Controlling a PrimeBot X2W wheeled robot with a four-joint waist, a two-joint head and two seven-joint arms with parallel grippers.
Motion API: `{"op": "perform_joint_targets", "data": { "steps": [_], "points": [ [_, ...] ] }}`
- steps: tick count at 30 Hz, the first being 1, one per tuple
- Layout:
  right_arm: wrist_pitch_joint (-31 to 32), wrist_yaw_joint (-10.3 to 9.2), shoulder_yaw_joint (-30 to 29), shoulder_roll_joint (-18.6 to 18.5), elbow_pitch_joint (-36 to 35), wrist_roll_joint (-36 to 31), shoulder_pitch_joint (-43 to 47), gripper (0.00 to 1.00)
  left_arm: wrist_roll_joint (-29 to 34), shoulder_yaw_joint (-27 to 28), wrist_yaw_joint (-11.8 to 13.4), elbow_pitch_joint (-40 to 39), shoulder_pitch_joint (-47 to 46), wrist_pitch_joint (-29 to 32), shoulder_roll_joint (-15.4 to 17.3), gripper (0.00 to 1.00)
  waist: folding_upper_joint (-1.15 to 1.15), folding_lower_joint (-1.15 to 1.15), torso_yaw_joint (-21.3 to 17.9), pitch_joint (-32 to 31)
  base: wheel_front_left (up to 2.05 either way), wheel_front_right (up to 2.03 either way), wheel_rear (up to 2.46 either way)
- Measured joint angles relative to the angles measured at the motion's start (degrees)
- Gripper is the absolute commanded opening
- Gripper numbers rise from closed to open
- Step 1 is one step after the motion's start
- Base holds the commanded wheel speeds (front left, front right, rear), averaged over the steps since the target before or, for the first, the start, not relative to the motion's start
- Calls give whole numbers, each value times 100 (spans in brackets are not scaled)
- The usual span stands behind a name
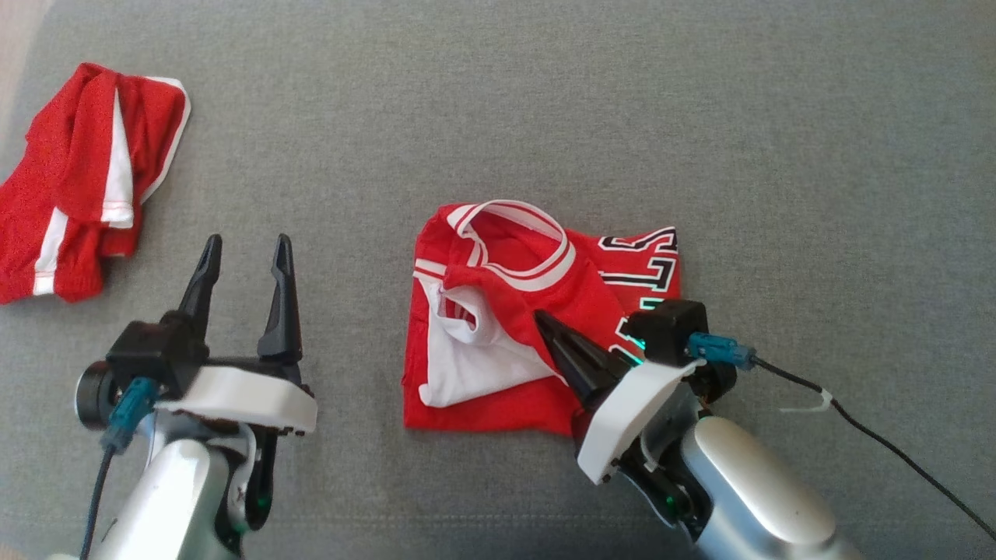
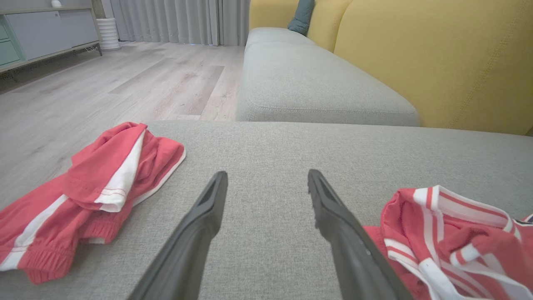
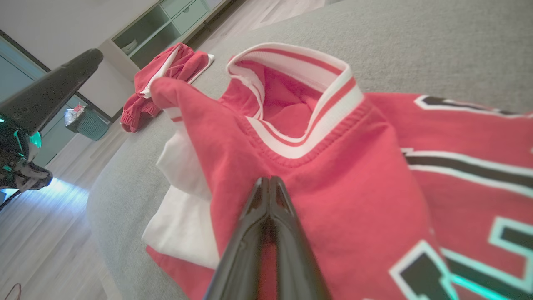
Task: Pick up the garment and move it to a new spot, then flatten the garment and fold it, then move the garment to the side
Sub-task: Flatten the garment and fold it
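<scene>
The garment [image 1: 506,272], a red jersey with white-and-red ribbed trim and black-and-white lettering, lies folded into a rough square near the middle of the grey sofa seat [image 1: 739,117]. Its collar stands up at the far side, and a white inner layer shows at the near left corner.

The right gripper [image 1: 541,317] reaches in from the near right. Its two dark fingers are pressed tightly together, with no gap at the tips. The tips sit on the red cloth just below the collar, on the ridge of a raised fold. In the right wrist view the fabric bunches up at the tips [image 3: 270,180] and red shows in the narrow slit between the fingers lower down, so they pinch a small fold of the jersey. The garment is otherwise resting on the seat, with the collar and the cloth to its left loose and rumpled.

The left gripper [image 1: 247,245] is to the left of the jersey and apart from it. Its fingers are spread wide and point away towards the far side. In the left wrist view they hold nothing, with bare grey upholstery between them [image 2: 267,175] and the jersey's edge just beside the right finger.

A second red piece, the shorts [image 1: 78,187] with white stripes, lies crumpled at the far left of the seat, well apart from both grippers.
</scene>
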Motion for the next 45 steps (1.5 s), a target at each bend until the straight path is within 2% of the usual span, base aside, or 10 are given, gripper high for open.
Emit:
{"op": "perform_joint_targets", "data": {
  "steps": [13,20,27,35,39,41,42,43,44,45],
  "points": [
    [200,0,610,-192,45,397,-188,0,15,2,-47,18,-1,-5,-32,100,0,0,-4,-2,0,0,0],
    [581,0,1010,-470,-157,711,-181,0,18,15,-47,33,-1,-5,-59,100,0,0,18,-2,0,0,0],
    [1191,1,1294,-733,-708,1117,-82,0,64,27,-49,40,3,-5,-71,100,0,0,32,-26,0,0,0],
    [1195,0,1203,-860,-1435,1133,-76,0,66,46,-52,52,15,-7,-118,100,0,0,31,-127,0,0,0],
    [839,1,698,-876,-1971,982,107,0,66,64,-49,69,66,-7,-132,100,0,0,0,-264,0,0,0],
    [542,0,168,-868,-2158,809,275,0,65,90,-48,70,96,-7,-134,100,0,0,-23,-341,0,0,0],
    [390,0,-154,-862,-2227,705,360,13,65,113,-45,69,133,-7,-134,100,0,0,-37,-378,0,0,0],
    [275,0,-503,-856,-2257,539,445,67,65,130,-44,70,181,-7,-134,100,0,0,-50,-418,0,0,0],
    [167,0,-870,-824,-2278,386,539,100,65,143,-43,69,228,-7,-134,100,0,0,-65,-457,0,0,0],
    [75,0,-1227,-775,-2310,255,643,100,65,155,-42,68,276,-7,-132,100,0,0,-83,-490,0,0,0]
  ]
}}
